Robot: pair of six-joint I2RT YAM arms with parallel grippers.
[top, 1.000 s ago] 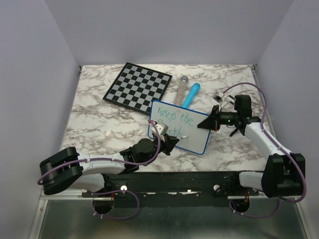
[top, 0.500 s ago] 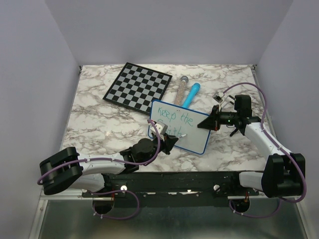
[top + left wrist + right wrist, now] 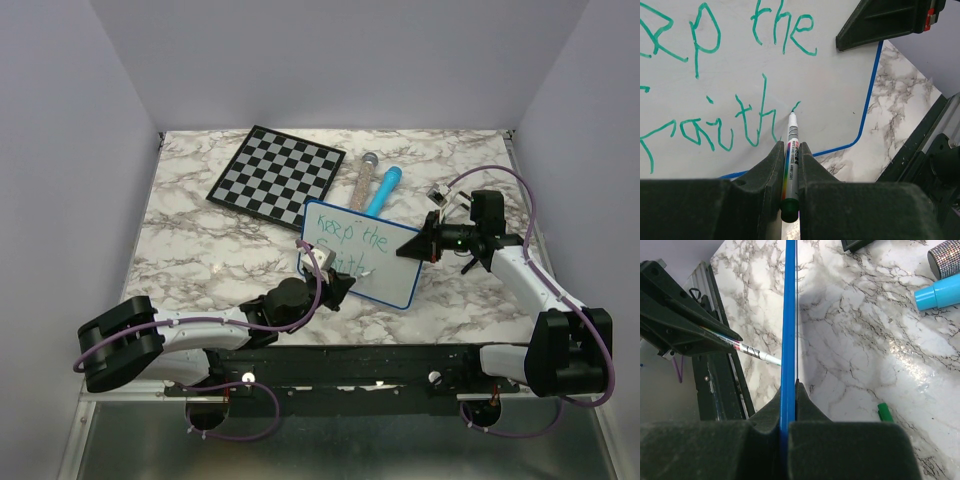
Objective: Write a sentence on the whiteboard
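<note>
Whiteboard (image 3: 362,262) edge in pinch of right gripper (image 3: 423,246); left gripper (image 3: 343,285) tight around marker (image 3: 793,134), tip on board.

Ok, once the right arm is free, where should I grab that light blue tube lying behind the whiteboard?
Probably the far half of the light blue tube, from straight above, jaws across its width. It lies flat, pointing away from the arms; its near end meets the edge of the whiteboard, and a glittery tube lies close on its left.
</note>
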